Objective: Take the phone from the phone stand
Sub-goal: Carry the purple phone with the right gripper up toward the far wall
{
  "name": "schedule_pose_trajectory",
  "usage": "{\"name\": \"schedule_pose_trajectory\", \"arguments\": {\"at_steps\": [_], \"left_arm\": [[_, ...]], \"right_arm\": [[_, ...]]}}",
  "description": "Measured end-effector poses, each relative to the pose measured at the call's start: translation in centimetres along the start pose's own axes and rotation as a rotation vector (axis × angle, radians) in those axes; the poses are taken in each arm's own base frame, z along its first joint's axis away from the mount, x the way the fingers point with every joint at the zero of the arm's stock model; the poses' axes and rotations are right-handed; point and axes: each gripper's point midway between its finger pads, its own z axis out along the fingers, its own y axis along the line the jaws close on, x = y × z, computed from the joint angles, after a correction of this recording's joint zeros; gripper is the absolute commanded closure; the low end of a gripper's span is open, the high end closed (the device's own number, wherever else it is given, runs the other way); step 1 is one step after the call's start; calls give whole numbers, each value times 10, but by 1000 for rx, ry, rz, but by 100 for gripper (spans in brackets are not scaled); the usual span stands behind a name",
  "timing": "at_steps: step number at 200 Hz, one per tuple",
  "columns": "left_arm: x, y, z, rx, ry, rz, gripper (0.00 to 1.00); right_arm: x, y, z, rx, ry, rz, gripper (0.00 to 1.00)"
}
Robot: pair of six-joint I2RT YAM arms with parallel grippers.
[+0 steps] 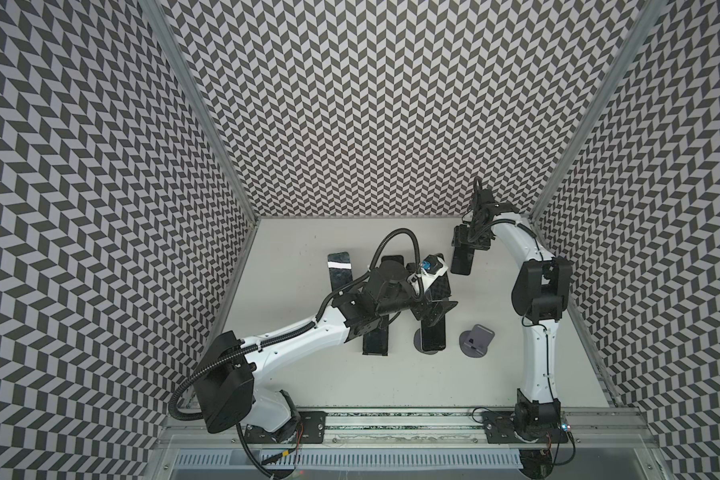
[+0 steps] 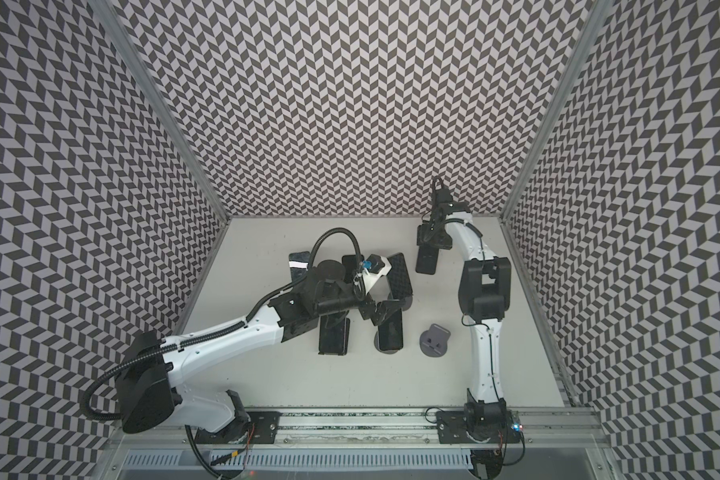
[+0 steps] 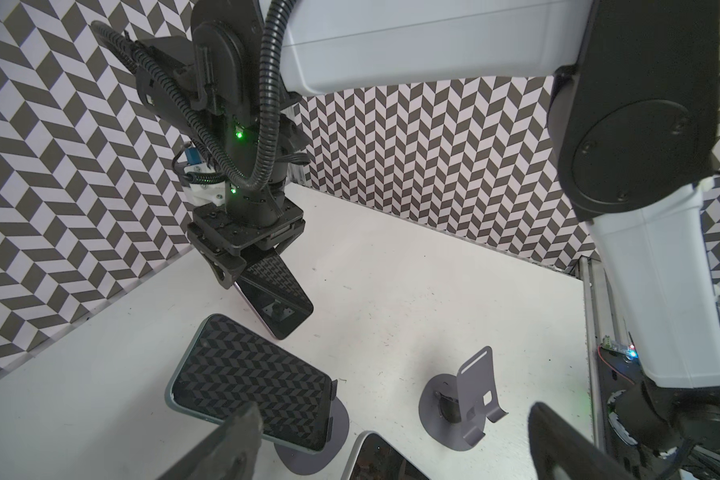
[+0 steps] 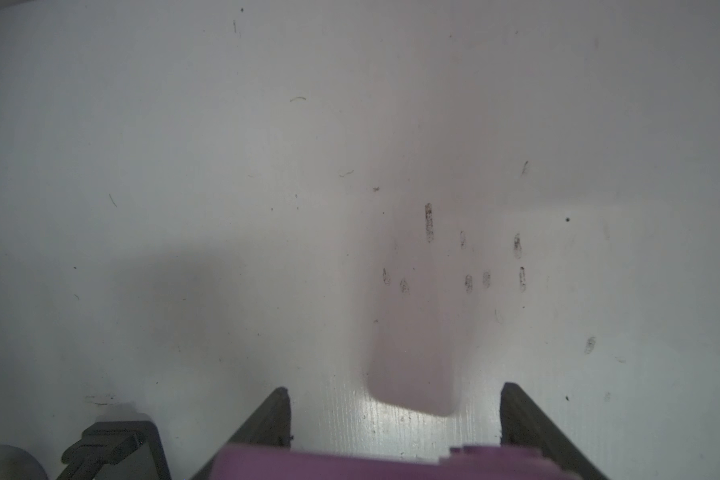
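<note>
right gripper (image 1: 465,248) is pinching the phone (image 1: 460,264) by its long edges; it's looking rigid, slick, breakable. left gripper (image 1: 435,312) is gaping.

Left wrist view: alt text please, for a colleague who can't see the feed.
The right gripper grips a phone by its upper end, tilted, its lower end near the white table. Nearer the camera, a second phone rests on a grey stand, with an empty stand beside it.

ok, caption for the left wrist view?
Right claw grips a tilted phone; a second phone rests on its stand, beside an empty stand.
</note>
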Motion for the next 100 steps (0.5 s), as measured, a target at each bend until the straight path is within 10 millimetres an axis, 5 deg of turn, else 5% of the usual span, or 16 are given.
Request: {"name": "schedule_pose_trajectory", "arguments": {"at_steps": [100], "left_arm": [[1, 1, -3, -10, 1, -1, 0]], "right_arm": [[-2, -2, 20, 74, 5, -3, 47]]}}
